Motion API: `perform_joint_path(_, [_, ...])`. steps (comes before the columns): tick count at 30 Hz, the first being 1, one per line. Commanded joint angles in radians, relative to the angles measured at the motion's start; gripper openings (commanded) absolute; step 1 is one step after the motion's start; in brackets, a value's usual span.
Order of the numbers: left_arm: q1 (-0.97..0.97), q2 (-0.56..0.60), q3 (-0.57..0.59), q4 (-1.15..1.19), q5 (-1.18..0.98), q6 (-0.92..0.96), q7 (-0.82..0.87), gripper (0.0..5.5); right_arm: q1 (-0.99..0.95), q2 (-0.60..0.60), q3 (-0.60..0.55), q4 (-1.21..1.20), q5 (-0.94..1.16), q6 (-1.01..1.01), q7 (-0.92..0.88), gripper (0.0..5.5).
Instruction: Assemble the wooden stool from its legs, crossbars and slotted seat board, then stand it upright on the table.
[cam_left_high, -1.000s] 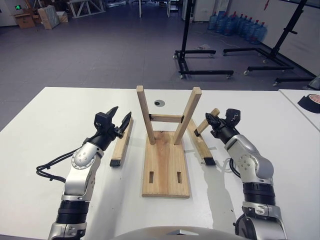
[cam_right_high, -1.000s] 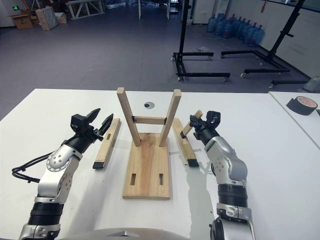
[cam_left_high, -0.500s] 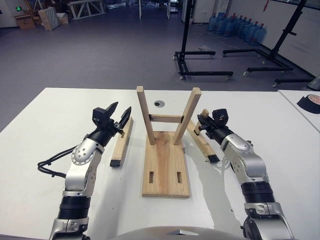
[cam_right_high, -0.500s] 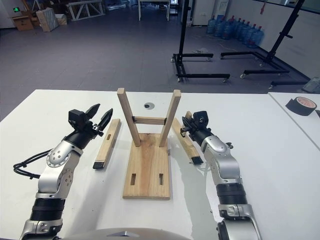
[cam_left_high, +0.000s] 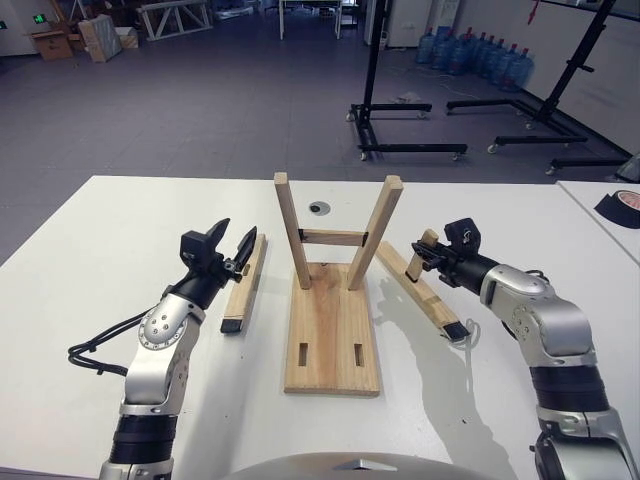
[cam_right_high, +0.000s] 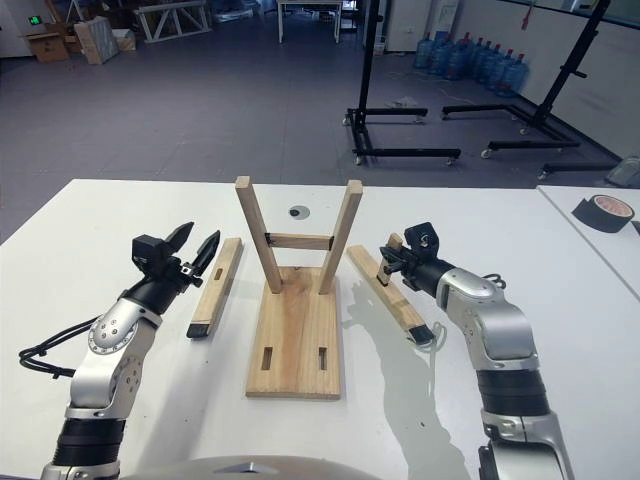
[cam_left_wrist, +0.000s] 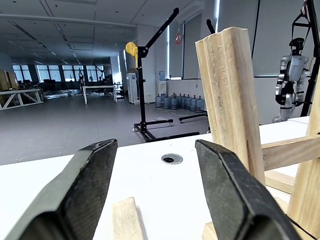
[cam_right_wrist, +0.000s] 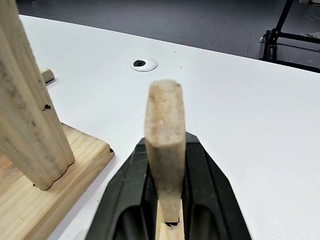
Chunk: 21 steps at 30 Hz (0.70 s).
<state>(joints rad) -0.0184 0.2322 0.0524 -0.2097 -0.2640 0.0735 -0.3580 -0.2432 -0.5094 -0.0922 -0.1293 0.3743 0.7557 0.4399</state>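
Observation:
The slotted seat board (cam_left_high: 332, 345) lies flat on the white table (cam_left_high: 120, 230). Two legs (cam_left_high: 291, 240) stand up from its far end, joined by a crossbar (cam_left_high: 333, 237). One loose leg (cam_left_high: 243, 283) lies left of the board. My left gripper (cam_left_high: 237, 231) hovers open over that leg's far end (cam_left_wrist: 125, 219), one finger (cam_left_wrist: 75, 200) on each side. Right of the board another leg (cam_left_high: 432, 297) lies at a slant, with a short crossbar (cam_left_high: 424, 247) rising from it. My right gripper (cam_left_high: 434, 255) is shut on this crossbar (cam_right_wrist: 165, 135).
A round cable hole (cam_left_high: 318, 207) sits in the table behind the stool. A black tape roll (cam_left_high: 620, 203) lies on the neighbouring table at right. My left arm's cable (cam_left_high: 92, 352) loops on the table. Black stands (cam_left_high: 410, 130) are on the floor beyond.
My right gripper has pulled the slanted leg with its crossbar to the right, away from the seat board. My left gripper has drawn back slightly, still open.

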Motion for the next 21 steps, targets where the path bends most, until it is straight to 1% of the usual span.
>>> perform_joint_path(1, [-0.002,0.006,-0.005,-0.004,0.007,0.016,-0.002,2.82,0.019,0.031,0.011,0.025,0.005,0.089,-0.027,0.4])
perform_joint_path(4, [-0.004,0.006,-0.012,-0.002,0.012,0.018,-0.004,2.82,-0.01,0.053,0.012,0.042,0.004,0.094,-0.04,0.4])
perform_joint_path(10, [0.001,0.005,-0.016,0.0,0.019,0.015,-0.003,2.82,-0.003,0.085,0.011,0.043,0.02,0.123,-0.057,0.4])
perform_joint_path(15, [-0.014,0.0,-0.022,0.016,0.03,0.01,0.0,2.82,-0.009,0.077,0.034,0.065,0.003,0.125,-0.05,0.4])
perform_joint_path(21, [-0.015,0.001,-0.008,0.029,0.034,-0.003,0.006,2.82,-0.01,0.078,0.037,0.03,0.0,0.127,-0.063,0.4])
